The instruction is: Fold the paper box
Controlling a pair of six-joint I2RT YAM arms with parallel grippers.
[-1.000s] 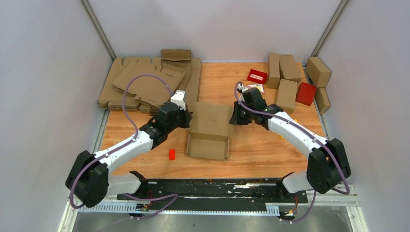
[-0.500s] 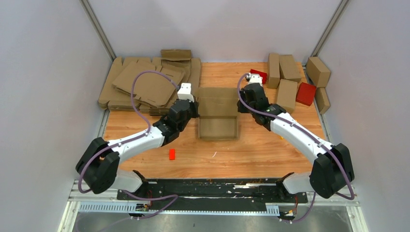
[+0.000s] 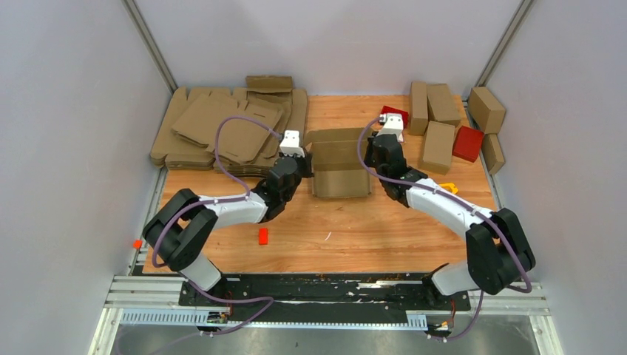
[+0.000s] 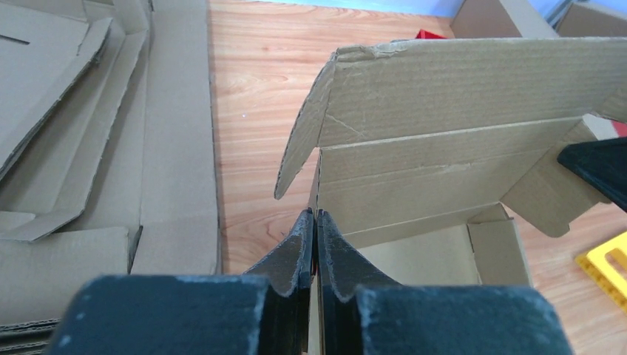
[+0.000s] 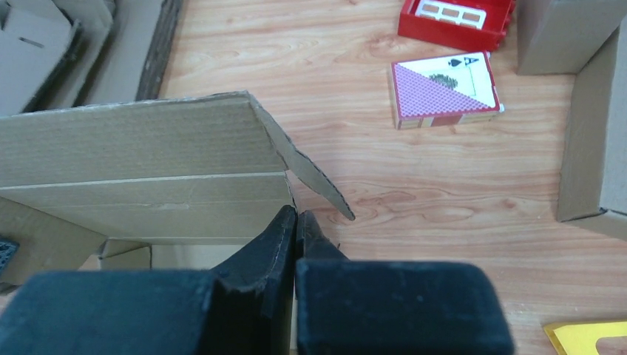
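Observation:
The paper box [image 3: 339, 164] is plain brown cardboard, partly folded into an open tray with its back panel and lid standing up, at the table's middle back. My left gripper [image 3: 305, 168] is shut on the box's left side wall; in the left wrist view the fingers [image 4: 316, 222] pinch the wall edge of the box [image 4: 444, 118]. My right gripper [image 3: 372, 164] is shut on the box's right side wall; in the right wrist view the gripper [image 5: 296, 220] clamps the wall beside the upright panel [image 5: 148, 170].
A stack of flat cardboard sheets [image 3: 222, 129] lies back left. Folded brown cartons [image 3: 440, 122] and red boxes [image 3: 467, 143] stand back right. A card pack [image 5: 444, 90] lies near the right gripper. A small red piece [image 3: 262, 236] and a yellow piece [image 3: 449, 188] lie on the table.
Both arms have carried the box from the table's middle toward the back, each still clamped on a side wall. The back panel now stands more upright.

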